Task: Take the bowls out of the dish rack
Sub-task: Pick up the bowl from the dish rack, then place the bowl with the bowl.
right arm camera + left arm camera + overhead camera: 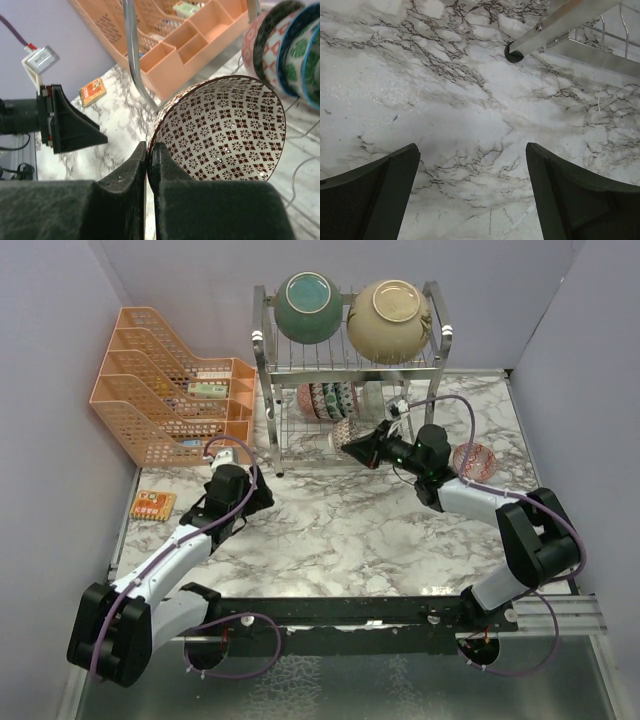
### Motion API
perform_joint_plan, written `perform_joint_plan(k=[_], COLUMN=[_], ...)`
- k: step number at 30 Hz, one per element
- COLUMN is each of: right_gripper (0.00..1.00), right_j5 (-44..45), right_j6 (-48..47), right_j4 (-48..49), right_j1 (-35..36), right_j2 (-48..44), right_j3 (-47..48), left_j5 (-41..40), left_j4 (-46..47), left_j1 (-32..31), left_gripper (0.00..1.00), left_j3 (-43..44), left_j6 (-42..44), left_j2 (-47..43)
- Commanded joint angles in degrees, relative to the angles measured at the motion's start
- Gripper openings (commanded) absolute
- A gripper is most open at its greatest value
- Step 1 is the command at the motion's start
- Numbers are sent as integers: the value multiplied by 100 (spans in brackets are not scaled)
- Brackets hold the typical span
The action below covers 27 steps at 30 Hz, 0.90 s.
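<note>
The silver dish rack [352, 360] stands at the back. A teal bowl [308, 306] and a cream bowl [388, 320] rest on its top tier, and several small patterned bowls [328, 400] stand on edge on the lower tier. My right gripper [149, 147] is shut on the rim of a small white bowl with brown flower print [225, 130], held tilted at the rack's lower front [345, 432]. My left gripper [472, 150] hangs open over bare marble near the rack's front left foot [514, 54], with nothing between its fingers.
An orange mesh organizer [170, 400] stands left of the rack. A small orange packet [152, 505] lies on the marble table [340, 530] near the left wall. A small pink bowl [474, 460] sits on the table to the right of the rack.
</note>
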Motion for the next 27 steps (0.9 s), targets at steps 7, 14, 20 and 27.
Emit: perform_joint_plan(k=[7, 14, 20, 27], right_gripper=[1, 1, 1, 1], right_j5=[-640, -670, -572, -147], right_j6=[370, 314, 244, -93], right_j4=[1227, 1132, 1045, 579], right_j1=[-7, -8, -8, -7], right_j2=[-405, -664, -994, -1503], right_j3=[-683, -1001, -1441, -1743], left_j5=[138, -11, 2, 120], left_j4=[-92, -79, -9, 93], left_j1=[29, 30, 25, 25], left_gripper=[90, 90, 90, 90], left_j3=[202, 292, 301, 458], left_j6=[-99, 17, 266, 663], left_j2=[713, 454, 410, 259])
